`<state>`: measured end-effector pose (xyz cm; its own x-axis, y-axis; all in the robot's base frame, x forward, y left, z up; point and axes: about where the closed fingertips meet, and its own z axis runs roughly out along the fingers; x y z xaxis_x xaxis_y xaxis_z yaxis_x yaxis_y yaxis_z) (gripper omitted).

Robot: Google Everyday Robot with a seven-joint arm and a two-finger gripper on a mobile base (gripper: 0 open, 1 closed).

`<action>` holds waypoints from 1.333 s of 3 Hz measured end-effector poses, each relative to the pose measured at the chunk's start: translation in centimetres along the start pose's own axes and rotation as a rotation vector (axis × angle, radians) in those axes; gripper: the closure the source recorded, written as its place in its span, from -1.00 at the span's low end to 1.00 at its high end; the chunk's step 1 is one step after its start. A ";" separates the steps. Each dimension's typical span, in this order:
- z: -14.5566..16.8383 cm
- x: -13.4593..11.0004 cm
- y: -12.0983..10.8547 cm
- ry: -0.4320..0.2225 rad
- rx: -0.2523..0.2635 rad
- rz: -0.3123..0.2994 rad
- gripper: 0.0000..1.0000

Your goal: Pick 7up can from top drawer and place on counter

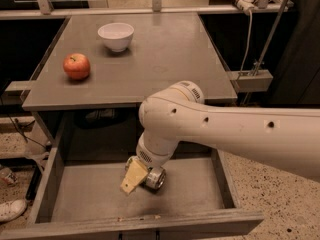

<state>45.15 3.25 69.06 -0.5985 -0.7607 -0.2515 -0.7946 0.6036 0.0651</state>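
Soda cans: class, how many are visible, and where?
1. The small silvery soda can lies in the open grey drawer, beside the robot's gripper, which reaches down into it. The white arm could hide others.

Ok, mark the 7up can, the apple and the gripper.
7up can (155, 178): camera view, on its shiny metal end.
apple (76, 66): camera view, on its red side.
gripper (139, 179): camera view, on its end, inside the top drawer (50, 174) beside the can.
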 end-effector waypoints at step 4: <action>8.5 1.2 -1.3 0.050 -0.101 0.187 -1.00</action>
<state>46.34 3.60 60.43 -0.7386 -0.6503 -0.1780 -0.6742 0.7101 0.2030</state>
